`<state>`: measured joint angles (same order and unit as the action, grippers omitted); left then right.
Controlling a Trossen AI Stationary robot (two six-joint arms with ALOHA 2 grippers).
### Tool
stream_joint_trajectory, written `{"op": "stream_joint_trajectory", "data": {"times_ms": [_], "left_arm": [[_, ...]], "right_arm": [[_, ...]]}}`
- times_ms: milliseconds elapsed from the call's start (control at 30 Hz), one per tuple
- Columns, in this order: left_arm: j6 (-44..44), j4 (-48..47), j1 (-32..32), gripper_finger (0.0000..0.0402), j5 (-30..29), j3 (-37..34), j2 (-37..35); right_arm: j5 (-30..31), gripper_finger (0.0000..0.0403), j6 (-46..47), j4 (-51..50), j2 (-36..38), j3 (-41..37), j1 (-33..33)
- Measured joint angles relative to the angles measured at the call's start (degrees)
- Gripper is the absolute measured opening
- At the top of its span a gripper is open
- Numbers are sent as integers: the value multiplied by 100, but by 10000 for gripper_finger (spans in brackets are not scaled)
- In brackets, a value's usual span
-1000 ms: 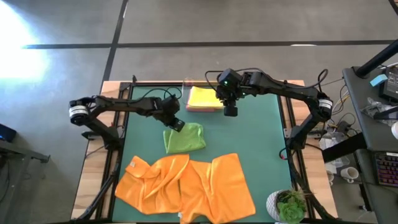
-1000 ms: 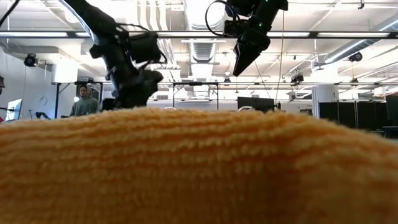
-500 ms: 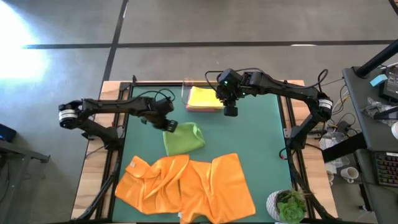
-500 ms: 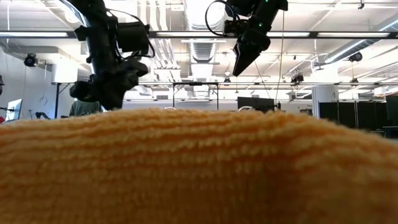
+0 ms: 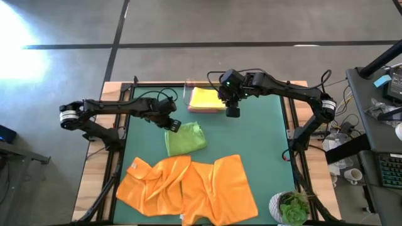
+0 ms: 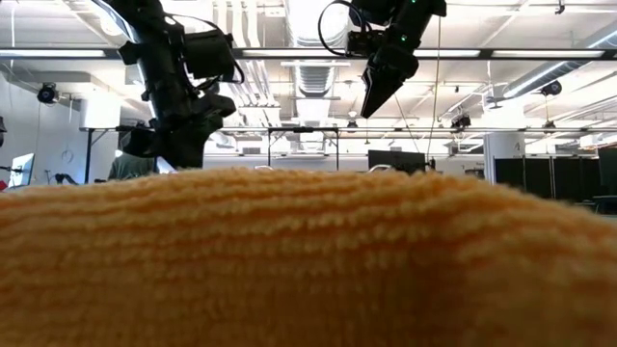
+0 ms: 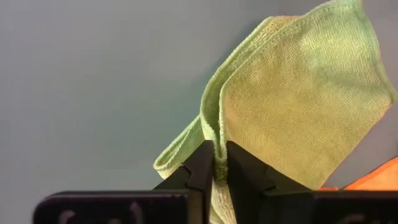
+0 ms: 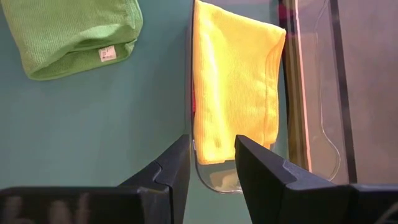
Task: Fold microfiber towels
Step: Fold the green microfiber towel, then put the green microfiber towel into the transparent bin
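Behind the orange towel [image 6: 308,260], most of the table hides.

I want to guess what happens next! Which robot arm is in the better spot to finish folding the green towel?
Left. The left gripper already has its jaws pinched on an edge of the green towel. The right gripper hangs with open jaws above the yellow towel in the clear tray, farther off.

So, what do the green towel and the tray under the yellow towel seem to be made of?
The green towel looks like soft microfiber cloth, matte: a fine looped weave and a stitched hem show, and it folds limply. The tray under the yellow towel seems to be clear glossy plastic: the mat shows through it and its rim catches light.
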<state>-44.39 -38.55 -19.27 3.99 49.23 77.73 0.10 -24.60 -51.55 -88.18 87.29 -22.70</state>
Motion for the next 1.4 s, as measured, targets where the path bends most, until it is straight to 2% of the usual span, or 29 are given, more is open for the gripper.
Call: {"op": "stream_joint_trajectory", "data": {"times_ms": [267, 433, 633, 800, 900, 1200, 1400], "left_arm": [[73, -6, 0, 117, 0, 0, 0], [910, -326, -11, 153, 9, 185, -81], [1499, -931, 112, 154, 9, 760, -313], [1538, -900, 646, 154, -14, 857, -450], [1540, -905, 1127, 154, -250, 836, -404], [1784, -796, 2444, 154, -350, 663, 156], [1484, -81, 2911, 154, -420, 451, 476]], "right_arm": [[0, 118, 9, -3, 0, 0, 0], [0, 118, 4, -95, 0, 0, 2], [-119, 118, -44, -551, 0, -3, 2], [-1125, 118, -92, -688, 0, -298, 4], [-1551, 118, -111, -628, 0, -555, 11], [-2454, 118, -227, 459, 0, -1267, 246], [-2516, 118, 20, 1300, 0, -1562, 484]]}}
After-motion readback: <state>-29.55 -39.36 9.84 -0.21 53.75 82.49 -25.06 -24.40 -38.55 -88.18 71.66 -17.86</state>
